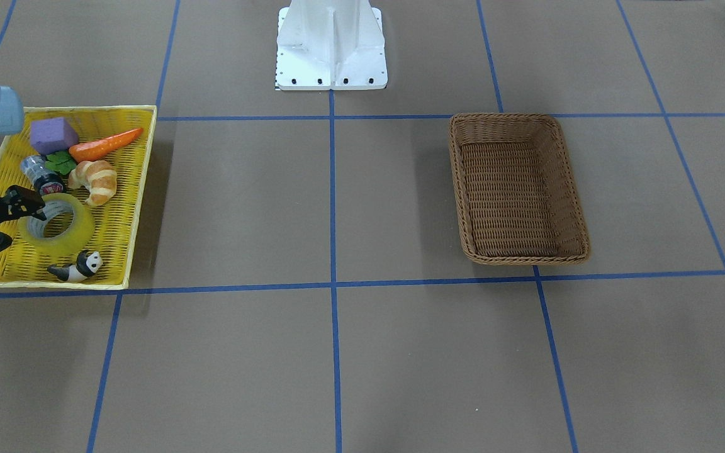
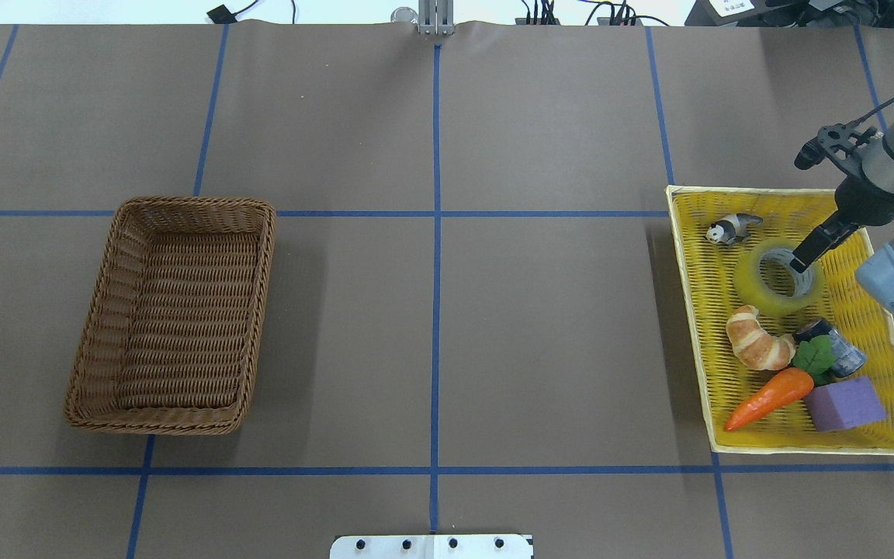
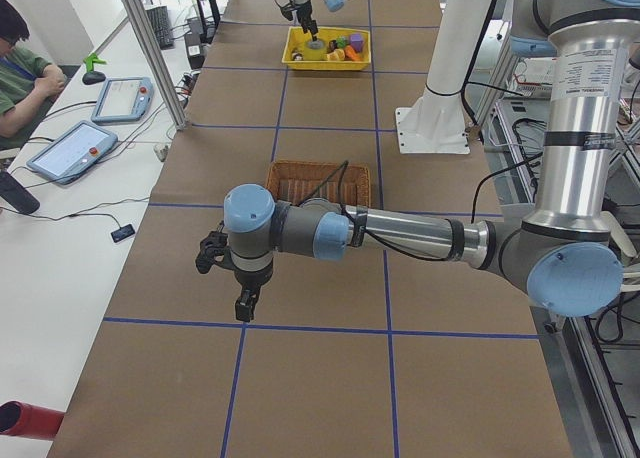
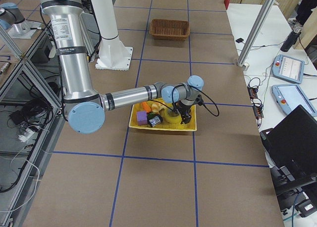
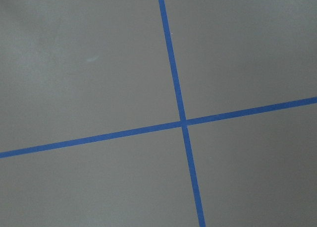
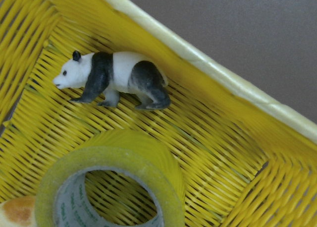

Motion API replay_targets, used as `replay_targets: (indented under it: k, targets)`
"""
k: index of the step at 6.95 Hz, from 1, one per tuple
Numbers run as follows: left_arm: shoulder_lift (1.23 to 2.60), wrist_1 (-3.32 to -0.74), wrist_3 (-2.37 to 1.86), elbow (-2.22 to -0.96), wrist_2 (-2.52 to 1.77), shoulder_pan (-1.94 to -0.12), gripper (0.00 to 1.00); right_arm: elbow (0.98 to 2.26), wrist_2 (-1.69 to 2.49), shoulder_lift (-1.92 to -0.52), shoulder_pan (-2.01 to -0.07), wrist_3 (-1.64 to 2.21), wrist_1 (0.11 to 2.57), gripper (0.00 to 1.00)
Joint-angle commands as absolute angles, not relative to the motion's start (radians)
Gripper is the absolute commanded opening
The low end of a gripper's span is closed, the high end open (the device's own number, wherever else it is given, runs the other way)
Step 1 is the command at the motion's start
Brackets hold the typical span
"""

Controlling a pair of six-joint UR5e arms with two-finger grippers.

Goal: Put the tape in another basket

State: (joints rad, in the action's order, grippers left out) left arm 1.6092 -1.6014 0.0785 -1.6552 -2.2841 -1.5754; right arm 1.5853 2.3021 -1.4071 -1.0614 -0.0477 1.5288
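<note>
The tape (image 1: 60, 226), a yellow-green roll with a white core, lies flat in the yellow tray (image 1: 124, 207), between a panda figure and a croissant. It also shows in the overhead view (image 2: 774, 277) and the right wrist view (image 6: 104, 187). My right gripper (image 1: 19, 223) is just above the roll, open. The brown wicker basket (image 1: 517, 189) stands empty far across the table (image 2: 171, 314). My left gripper (image 3: 245, 300) hangs over bare table past the basket; I cannot tell whether it is open or shut.
The yellow tray also holds a panda figure (image 2: 732, 227), a croissant (image 2: 759, 348), a carrot (image 2: 769, 397), a purple block (image 2: 844, 404) and a small silver-black cylinder (image 2: 831, 345). The robot's white base (image 1: 331, 47) stands at the table's middle edge.
</note>
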Motion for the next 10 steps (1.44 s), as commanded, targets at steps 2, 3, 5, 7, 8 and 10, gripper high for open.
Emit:
replay_targets:
  k: [2, 3, 5, 7, 8, 10]
  targets:
    - [1.609, -1.601, 0.08, -1.654, -2.284, -1.575, 0.99, 1.568, 2.298, -1.399, -1.042, -0.048, 1.528, 0.98]
    - [1.609, -1.601, 0.08, -1.654, -2.284, -1.575, 0.99, 1.565, 2.298, -1.399, -1.04, -0.048, 1.528, 0.97]
    - [1.609, -1.603, 0.08, -1.654, -2.286, -1.575, 0.99, 1.566, 2.278, -1.399, -1.04, -0.049, 1.526, 0.44]
    - [1.609, -1.603, 0.08, -1.654, -2.284, -1.575, 0.99, 1.578, 2.229, -1.399, -1.042, -0.06, 1.525, 0.0]
    - [1.609, -1.603, 0.078, -1.654, -2.286, -1.575, 0.99, 1.585, 2.229, -1.399, -1.042, -0.061, 1.525, 0.0]
    - [1.608, -1.603, 0.08, -1.654, -2.286, -1.575, 0.99, 1.65, 2.244, -1.399, -1.052, -0.052, 1.531, 0.0]
